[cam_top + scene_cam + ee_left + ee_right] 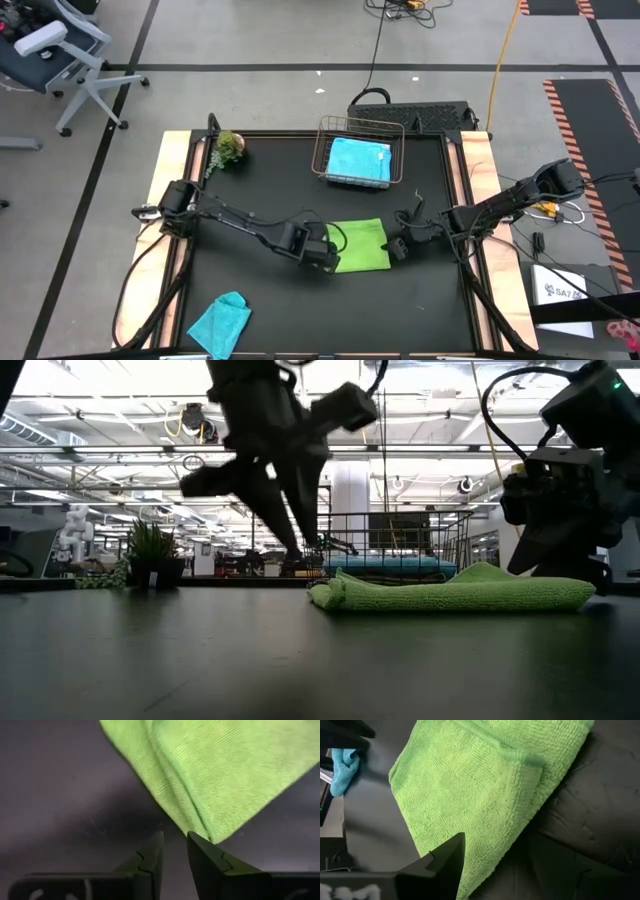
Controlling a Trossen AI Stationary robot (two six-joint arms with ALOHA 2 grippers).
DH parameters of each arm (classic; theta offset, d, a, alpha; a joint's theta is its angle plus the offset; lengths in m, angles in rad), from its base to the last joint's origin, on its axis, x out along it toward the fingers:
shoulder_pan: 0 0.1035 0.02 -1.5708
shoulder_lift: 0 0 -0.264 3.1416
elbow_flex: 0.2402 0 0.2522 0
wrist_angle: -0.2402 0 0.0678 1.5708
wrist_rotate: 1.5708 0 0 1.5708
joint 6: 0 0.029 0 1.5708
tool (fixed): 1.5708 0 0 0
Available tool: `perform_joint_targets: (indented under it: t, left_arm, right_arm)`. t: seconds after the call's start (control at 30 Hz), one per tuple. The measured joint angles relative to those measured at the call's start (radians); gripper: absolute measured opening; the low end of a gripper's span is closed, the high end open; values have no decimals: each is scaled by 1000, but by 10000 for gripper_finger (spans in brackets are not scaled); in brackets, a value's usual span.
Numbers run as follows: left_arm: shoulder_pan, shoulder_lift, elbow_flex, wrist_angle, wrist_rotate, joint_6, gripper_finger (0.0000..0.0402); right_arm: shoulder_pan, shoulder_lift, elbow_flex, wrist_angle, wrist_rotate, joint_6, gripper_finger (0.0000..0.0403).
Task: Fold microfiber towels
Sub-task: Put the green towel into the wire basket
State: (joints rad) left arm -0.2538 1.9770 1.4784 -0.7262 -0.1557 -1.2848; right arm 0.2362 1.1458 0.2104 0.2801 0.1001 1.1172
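left gripper [175,851]: we're hovering at the lime green towel [360,245] corner, fingers slightly apart, empty
right gripper [398,247]: fingers spread, empty
risk: snagging the corner, undoing the fold

Folded lime green towel [360,246] between two tools

The folded lime green towel [360,246] is lying mid-table, hemmed in by the left gripper [325,258] and the right gripper [397,247]. The wire basket [360,151] and small plant [229,149] are blocking the far edge, while the teal towel [221,322] is occupying the near left corner. Bare black table [260,180] between these is staying free for passing.
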Motion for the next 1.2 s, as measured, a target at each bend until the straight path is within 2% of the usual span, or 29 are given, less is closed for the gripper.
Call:
perform_joint_targets:
  t: [0.1,0.2,0.37,0.47,0.63,0.93,1.1,1.2]
  left_arm:
    - [-4,0,-64,85,16,-68,88]
    - [0,0,-148,237,21,-131,88]
    - [13,0,-256,509,4,-174,88]
    - [21,0,-299,586,-1,-184,88]
    - [26,0,-313,594,46,-180,88]
    - [55,-16,-313,591,231,-84,88]
    - [60,-72,-313,553,134,-78,88]
    - [59,-132,-312,461,72,-77,88]
  right_arm:
    - [-2,0,0,1,-6,-14,210]
    - [-2,0,0,2,-20,-28,210]
    - [-2,0,0,3,-33,-41,210]
    - [1,0,0,5,-50,-55,210]
    - [1,0,0,8,-79,-73,210]
    - [1,0,0,46,-110,-90,210]
    - [1,0,0,40,-105,-90,210]
    - [1,5,0,33,-103,-98,210]
